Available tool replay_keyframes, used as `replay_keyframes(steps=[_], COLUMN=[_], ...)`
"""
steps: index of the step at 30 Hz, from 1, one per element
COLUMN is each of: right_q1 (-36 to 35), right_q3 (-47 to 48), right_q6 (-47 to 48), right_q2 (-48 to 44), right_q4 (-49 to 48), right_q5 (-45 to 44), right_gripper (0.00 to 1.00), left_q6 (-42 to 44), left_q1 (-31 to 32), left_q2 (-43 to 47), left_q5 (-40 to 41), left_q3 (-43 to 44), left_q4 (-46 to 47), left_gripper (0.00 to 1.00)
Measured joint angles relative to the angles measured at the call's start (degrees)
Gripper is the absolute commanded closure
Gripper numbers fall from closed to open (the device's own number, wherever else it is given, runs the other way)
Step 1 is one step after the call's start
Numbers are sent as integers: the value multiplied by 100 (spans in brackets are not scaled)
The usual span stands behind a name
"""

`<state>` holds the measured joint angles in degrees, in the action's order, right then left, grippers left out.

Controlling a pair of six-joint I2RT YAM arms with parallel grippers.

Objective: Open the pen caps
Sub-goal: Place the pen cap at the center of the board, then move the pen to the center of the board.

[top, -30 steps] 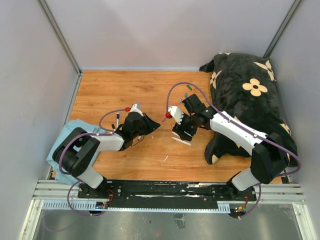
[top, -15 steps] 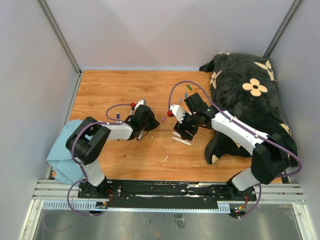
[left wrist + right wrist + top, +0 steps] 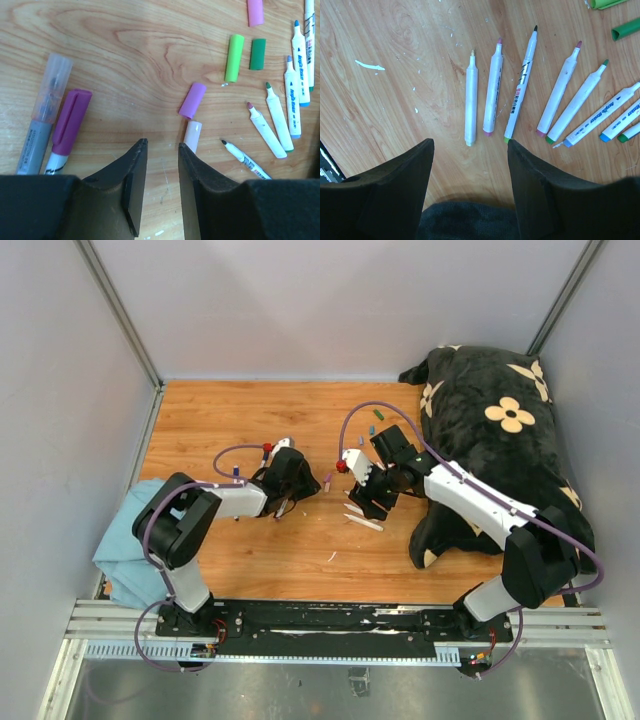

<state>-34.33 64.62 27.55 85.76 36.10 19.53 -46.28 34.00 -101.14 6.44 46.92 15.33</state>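
Note:
Loose pen caps lie on the wooden table in the left wrist view: a purple cap (image 3: 192, 100), a pale pink cap (image 3: 192, 136), a lime cap (image 3: 233, 57), a dark green cap (image 3: 258, 54) and a pink cap (image 3: 255, 11). Two capped pens lie at the left, one with a purple cap (image 3: 72, 120), one with a clear cap (image 3: 52, 87). My left gripper (image 3: 162, 144) is open and empty, just short of the pale pink cap. My right gripper (image 3: 470, 142) is open and empty over a row of uncapped white pens (image 3: 492, 92). Both grippers, left (image 3: 310, 483) and right (image 3: 354, 504), sit mid-table.
A black plush cushion with cream flowers (image 3: 500, 430) fills the right side, under the right arm. A light blue cloth (image 3: 118, 545) lies at the left edge. Grey walls enclose the table. More uncapped pens (image 3: 280, 117) lie right of the left gripper.
My left arm has lowered its gripper toward the caps near the table's middle. The right arm has hardly moved.

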Motion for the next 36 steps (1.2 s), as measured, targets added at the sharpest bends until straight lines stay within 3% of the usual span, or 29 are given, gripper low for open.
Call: replay_keyframes(steps=[8, 13, 20, 26, 36], right_q1=[7, 28, 37, 39, 39], right_q3=[-11, -33, -35, -35, -37], right_q6=[0, 4, 22, 48, 76], right_q2=[-26, -98, -136, -144, -149], right_q4=[2, 4, 7, 7, 7], right_q5=[63, 107, 151, 155, 195], right_gripper=[38, 38, 38, 38, 38], left_q6=[332, 1104, 2234, 2761, 3088], left_q1=[2, 0, 0, -101, -286], left_q2=[1139, 2076, 2938, 3121, 2621], left_q5=[114, 186, 208, 214, 109], left_q3=[-229, -713, -1665, -1762, -1475], left_q4=[-269, -208, -219, -387, -994], left_gripper=[64, 62, 50, 51, 53])
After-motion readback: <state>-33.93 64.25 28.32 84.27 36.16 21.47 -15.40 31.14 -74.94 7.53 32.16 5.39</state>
